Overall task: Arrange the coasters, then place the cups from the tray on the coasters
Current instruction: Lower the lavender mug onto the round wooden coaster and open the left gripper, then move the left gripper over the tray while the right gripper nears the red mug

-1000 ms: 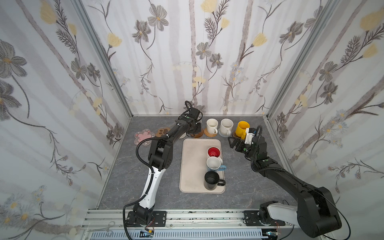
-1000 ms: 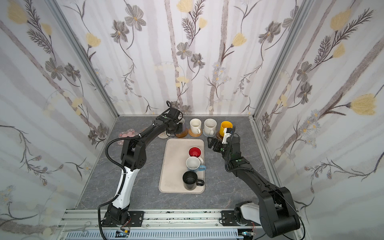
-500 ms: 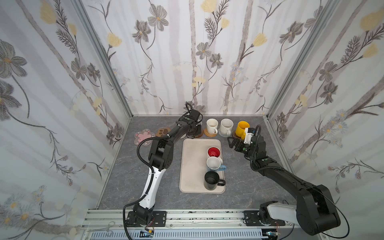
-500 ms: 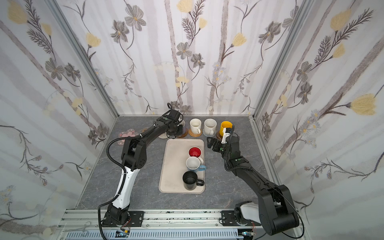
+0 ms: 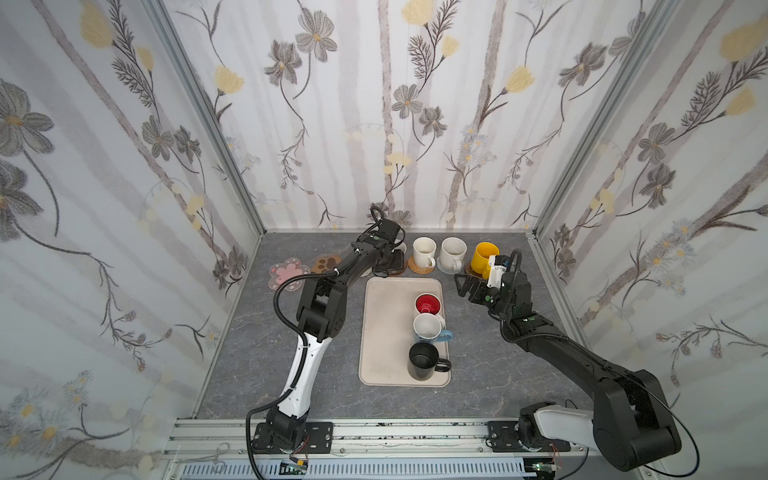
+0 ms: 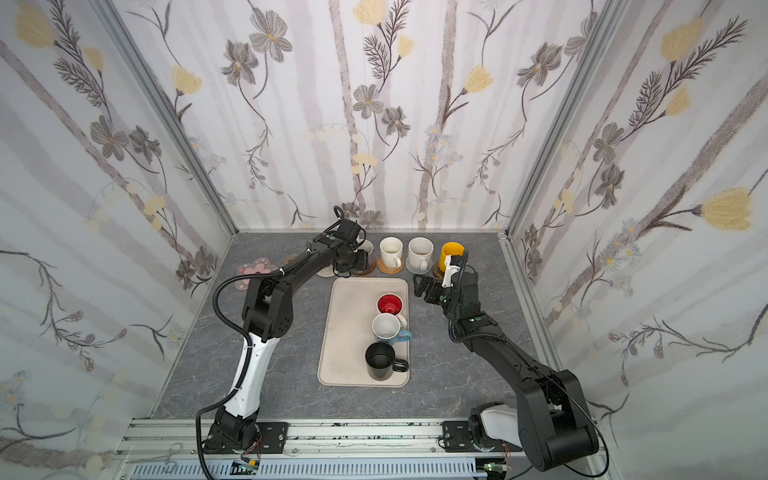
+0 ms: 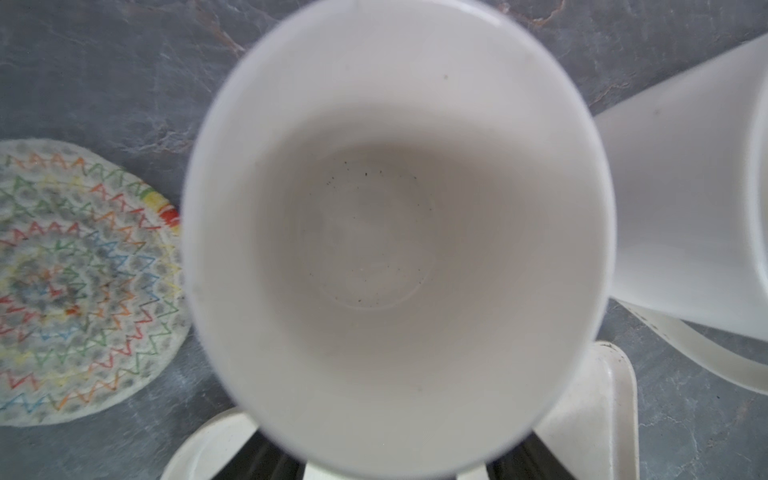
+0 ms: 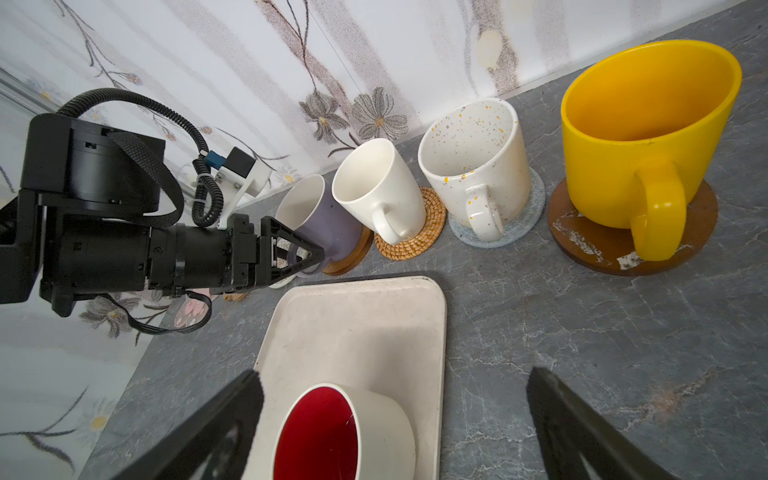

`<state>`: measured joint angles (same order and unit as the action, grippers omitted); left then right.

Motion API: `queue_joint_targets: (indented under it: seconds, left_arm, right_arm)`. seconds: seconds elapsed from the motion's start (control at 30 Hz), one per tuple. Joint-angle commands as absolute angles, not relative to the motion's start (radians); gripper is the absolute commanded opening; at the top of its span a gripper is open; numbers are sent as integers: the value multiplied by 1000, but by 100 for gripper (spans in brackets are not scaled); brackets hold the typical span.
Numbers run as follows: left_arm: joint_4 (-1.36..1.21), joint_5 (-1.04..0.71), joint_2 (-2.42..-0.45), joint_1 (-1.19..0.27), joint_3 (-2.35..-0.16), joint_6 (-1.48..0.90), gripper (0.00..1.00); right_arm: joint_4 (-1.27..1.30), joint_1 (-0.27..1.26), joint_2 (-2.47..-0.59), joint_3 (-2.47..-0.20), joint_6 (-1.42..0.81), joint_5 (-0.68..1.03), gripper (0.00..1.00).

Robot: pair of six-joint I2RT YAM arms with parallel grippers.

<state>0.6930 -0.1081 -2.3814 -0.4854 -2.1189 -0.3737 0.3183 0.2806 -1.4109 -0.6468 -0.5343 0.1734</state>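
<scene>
Four of seven cups are done. Along the far edge of the surface (image 5: 498,353), the lavender cup (image 8: 316,216) sits on the wooden disc (image 8: 357,257), the cream cup (image 5: 424,251) on the rattan mat (image 5: 417,269), the speckled cup (image 5: 452,251) on the grey-blue mat (image 8: 523,224), and the yellow cup (image 5: 484,253) on the brown disc (image 8: 602,241).

You still have three to move. The red-lined cup (image 5: 428,303), blue cup (image 5: 427,326) and black cup (image 5: 422,361) stand along the right side of the tray (image 5: 386,332). The crocheted mat (image 7: 83,282), paw (image 5: 326,264) and flower (image 5: 286,272) lie bare toward the far left corner.

Your left end effector (image 8: 318,254) is at the lavender cup's handle. In the left wrist view its jaws stand apart, so it looks to be letting go. Your right end effector (image 5: 464,286) is spread wide and empty, near the tray's far right corner above the red-lined cup.

Against a second ago, the left jaws were clamped and have now parted. The right arm has edged slightly toward the tray. The lavender cup has come down onto its disc; no other cup or mat has shifted.
</scene>
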Motion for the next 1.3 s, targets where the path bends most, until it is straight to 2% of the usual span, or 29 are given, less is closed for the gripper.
queue_joint_targets:
  seconds: [0.0, 0.1, 0.23, 0.5, 0.6, 0.7, 0.77, 0.83, 0.97, 1.27]
  left_arm:
    - [692, -78, -2355, -488, -2137, -364, 72]
    - [692, -61, -2332, -488, -2148, -363, 79]
    - [691, -48, -2273, -490, -2141, -367, 86]
    - [688, 5, -2145, -528, -2058, -368, 91]
    - [680, 22, -2108, -550, -2003, -373, 92]
    - [648, 27, -2064, -566, -1918, -383, 93]
    - [605, 19, -2021, -570, -1839, -396, 93]
    - [560, 3, -1978, -571, -1762, -410, 94]
    - [486, -9, -1896, -580, -1625, -432, 94]
    - [341, -25, -1690, -582, -1322, -490, 95]
  right_arm:
    - [366, 285, -1399, -647, -495, 194, 100]
    - [359, 285, -1397, -653, -477, 206, 97]
    - [330, 284, -1384, -663, -458, 220, 86]
    - [232, 285, -1390, -723, -440, 277, 66]
    - [166, 285, -1408, -761, -423, 298, 67]
    - [96, 285, -1428, -804, -404, 319, 76]
    - [63, 285, -1429, -803, -396, 330, 77]
    - [36, 285, -1424, -796, -390, 336, 74]
    - [-11, 286, -1401, -776, -378, 343, 61]
    - [-143, 334, -1417, -761, -330, 315, 59]
